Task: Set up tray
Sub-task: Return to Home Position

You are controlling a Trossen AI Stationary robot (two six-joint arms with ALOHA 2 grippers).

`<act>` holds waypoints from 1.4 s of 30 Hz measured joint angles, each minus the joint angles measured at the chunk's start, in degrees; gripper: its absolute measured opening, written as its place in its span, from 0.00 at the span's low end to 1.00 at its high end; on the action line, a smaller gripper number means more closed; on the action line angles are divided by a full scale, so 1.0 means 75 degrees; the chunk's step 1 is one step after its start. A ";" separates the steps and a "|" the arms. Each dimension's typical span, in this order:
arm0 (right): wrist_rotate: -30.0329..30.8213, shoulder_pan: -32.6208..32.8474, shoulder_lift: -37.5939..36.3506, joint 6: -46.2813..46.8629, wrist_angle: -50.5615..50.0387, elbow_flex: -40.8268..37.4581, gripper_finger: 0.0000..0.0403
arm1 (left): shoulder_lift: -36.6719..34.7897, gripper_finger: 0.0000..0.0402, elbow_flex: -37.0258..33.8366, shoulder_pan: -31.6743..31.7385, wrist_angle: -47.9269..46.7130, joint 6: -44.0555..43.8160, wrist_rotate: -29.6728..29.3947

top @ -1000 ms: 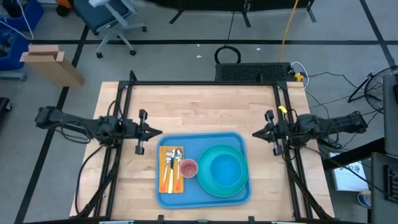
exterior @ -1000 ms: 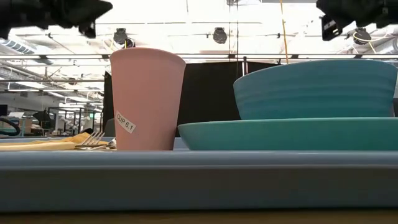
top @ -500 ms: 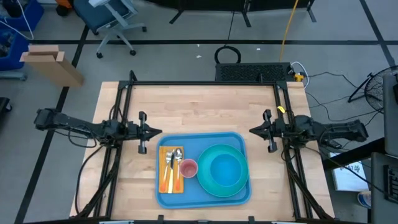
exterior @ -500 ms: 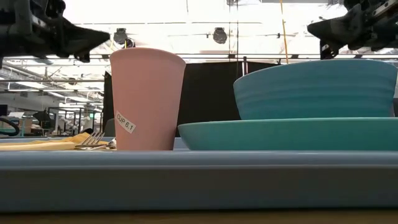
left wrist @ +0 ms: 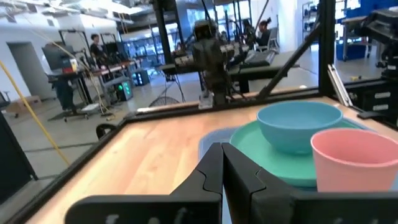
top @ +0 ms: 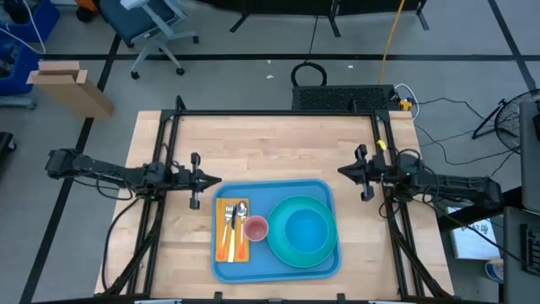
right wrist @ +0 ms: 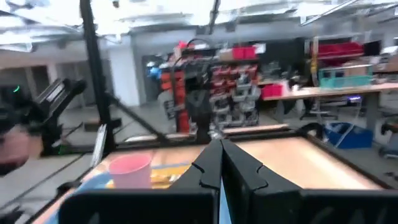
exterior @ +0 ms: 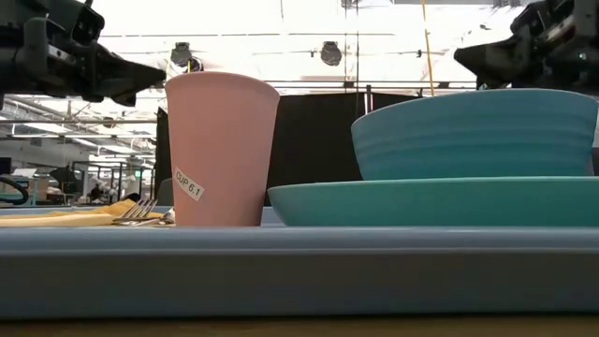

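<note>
I note the left gripper and right gripper closed, empty, near the tray; a low swing could topple the cup.

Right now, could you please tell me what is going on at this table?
Nothing is being handled. The tray holds a yellow napkin with cutlery, a pink cup and a teal bowl on a teal plate. The left end effector and right end effector are both shut and empty, off the tray's left and right sides.
</note>
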 joint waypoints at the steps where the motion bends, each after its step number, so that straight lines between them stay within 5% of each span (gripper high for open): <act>1: 0.0003 -0.0095 -0.0010 0.0090 0.0042 -0.0103 0.00 | 0.0000 0.00 0.0000 0.0000 -0.0072 -0.0060 0.0003; 12: -0.0032 -0.0766 0.0009 -0.0209 -0.0977 -0.0121 0.00 | 0.0000 0.00 0.0003 0.0000 -0.0689 -0.0098 0.0015; 28: -0.0038 -0.0820 0.0003 -0.0611 -0.0269 -0.0145 0.00 | -0.0043 0.00 0.0006 0.0000 -0.0486 0.0517 0.0652; 42: -0.0083 -0.0820 0.0003 -0.0485 -0.0342 -0.0148 0.00 | -0.1874 0.00 0.0009 -0.0472 -0.2170 0.0879 0.0062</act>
